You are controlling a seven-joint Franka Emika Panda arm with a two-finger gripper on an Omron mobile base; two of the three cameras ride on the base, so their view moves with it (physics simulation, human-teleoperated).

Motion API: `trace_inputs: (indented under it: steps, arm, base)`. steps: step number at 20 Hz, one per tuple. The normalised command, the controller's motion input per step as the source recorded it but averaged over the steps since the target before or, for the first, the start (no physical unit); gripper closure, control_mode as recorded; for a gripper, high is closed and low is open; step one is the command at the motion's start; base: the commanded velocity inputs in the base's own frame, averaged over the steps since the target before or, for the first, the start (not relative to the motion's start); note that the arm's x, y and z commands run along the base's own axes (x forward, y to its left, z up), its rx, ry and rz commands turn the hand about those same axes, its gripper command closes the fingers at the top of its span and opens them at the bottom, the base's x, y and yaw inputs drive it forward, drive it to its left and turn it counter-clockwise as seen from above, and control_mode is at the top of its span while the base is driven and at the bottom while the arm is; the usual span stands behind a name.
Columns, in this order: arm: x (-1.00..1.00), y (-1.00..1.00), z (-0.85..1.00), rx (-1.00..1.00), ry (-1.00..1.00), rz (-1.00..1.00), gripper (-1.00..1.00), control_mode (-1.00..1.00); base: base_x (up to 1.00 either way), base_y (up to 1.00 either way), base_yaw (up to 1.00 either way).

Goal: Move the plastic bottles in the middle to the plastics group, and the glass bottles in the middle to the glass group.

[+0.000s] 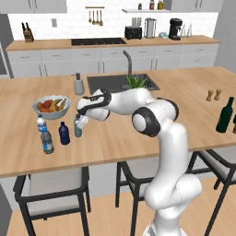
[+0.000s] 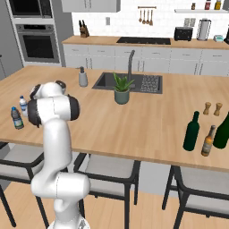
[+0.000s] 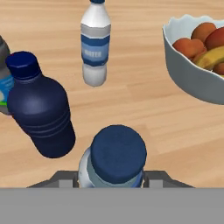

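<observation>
One claw (image 3: 113, 183) clamped on pale-blue water bottle (image 3: 114, 159), navy bottle (image 3: 38, 111) just beside, fruit bowl (image 3: 192, 81) near.

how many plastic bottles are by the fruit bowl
4: a blue-capped bottle and a grey bottle at the left, a navy bottle beside them, and a blue-capped bottle in the gripper.

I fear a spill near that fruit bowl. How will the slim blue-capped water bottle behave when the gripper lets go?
The slim water bottle looks tall for its narrow base, so it may tip if nudged sideways. Its clear thin plastic suggests it is light and may flex under the gripper. The navy bottle stands close beside it, so a topple could knock that too.
</observation>
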Motion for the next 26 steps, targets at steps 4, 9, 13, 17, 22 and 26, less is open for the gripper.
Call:
trace_inputs:
  steps: [4, 9, 13, 17, 22, 26]
  arm:
    - [0.17, 0.20, -0.10, -0.01, 0.00, 0.00, 1.00, -1.00]
    - [0.01, 0.16, -0.51, 0.00, 0.00, 0.00, 1.00, -1.00]
    - [0.01, 0.06, -0.23, 0.00, 0.00, 0.00, 1.00, -1.00]
    - [0.00, 0.10, 0.05, -0.02, 0.00, 0.00, 1.00, -1.00]
    - [0.00, 0.00, 0.01, -0.01, -0.01, 0.00, 1.00, -1.00]
    - [-0.01, 0.00, -0.02, 0.00, -0.11, 0.00, 1.00, -1.00]
  base:
    - [0.00, 0.00, 0.00]
    - [0.00, 0.00, 0.00]
    - [0.00, 0.00, 0.00]
    - [0.00, 0.00, 0.00]
    - [0.00, 0.00, 0.00]
    - [0.00, 0.00, 0.00]
